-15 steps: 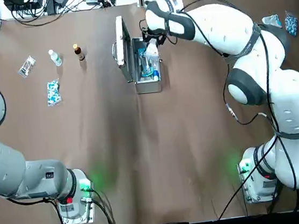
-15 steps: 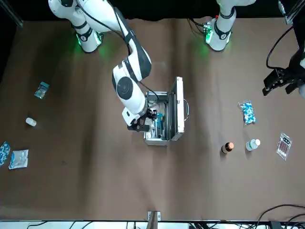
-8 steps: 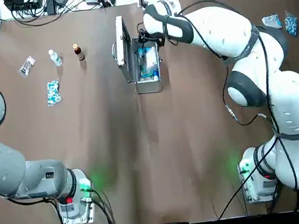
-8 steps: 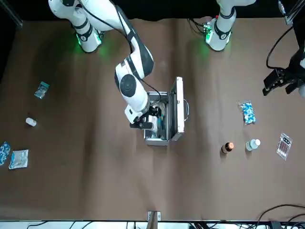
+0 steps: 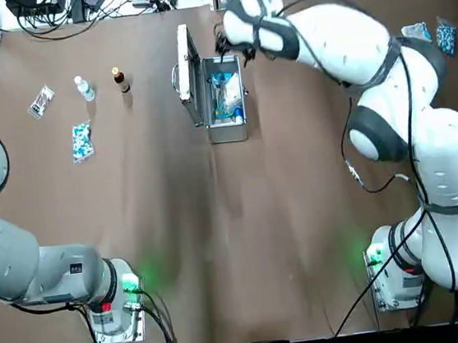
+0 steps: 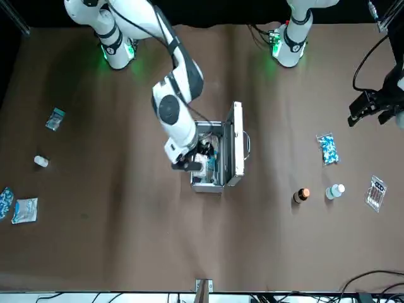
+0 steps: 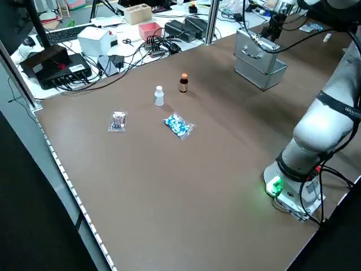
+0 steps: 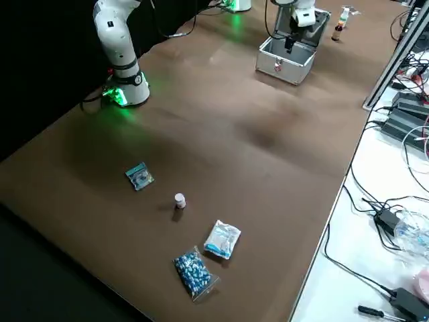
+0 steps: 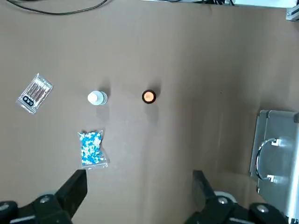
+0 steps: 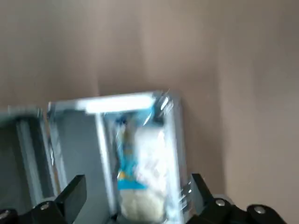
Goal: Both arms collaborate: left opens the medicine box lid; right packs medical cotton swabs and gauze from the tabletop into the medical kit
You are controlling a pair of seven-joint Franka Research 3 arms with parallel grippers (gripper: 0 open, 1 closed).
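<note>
The medical kit (image 5: pixel 227 131) stands open at the far middle of the tabletop (image 5: pixel 235 220), its lid (image 5: pixel 187 75) upright on the robot's left side. Inside lie the blue medical cotton swabs (image 5: pixel 219 81) and the white gauze (image 5: pixel 230 98), which also show in the right wrist view as swabs (image 10: pixel 124 175) and gauze (image 10: pixel 152 149). My right gripper (image 5: pixel 221 46) hovers open and empty over the case's far end (image 6: pixel 192 165) (image 10: pixel 136 182). My left gripper (image 6: pixel 369 108) hangs open and empty high over the table's left part (image 9: pixel 138 176).
Left of the case stand a brown bottle (image 5: pixel 120 76) and a white bottle (image 5: pixel 84 87), with a speckled packet (image 5: pixel 81 141) and a clear packet (image 5: pixel 41 101) nearby. Two packets (image 5: pixel 446 35) lie at the far right. Cables run beyond the far edge.
My right gripper has opened wider above the case's far end. The white packet that was at its fingers now lies in the case. The left arm has not moved.
</note>
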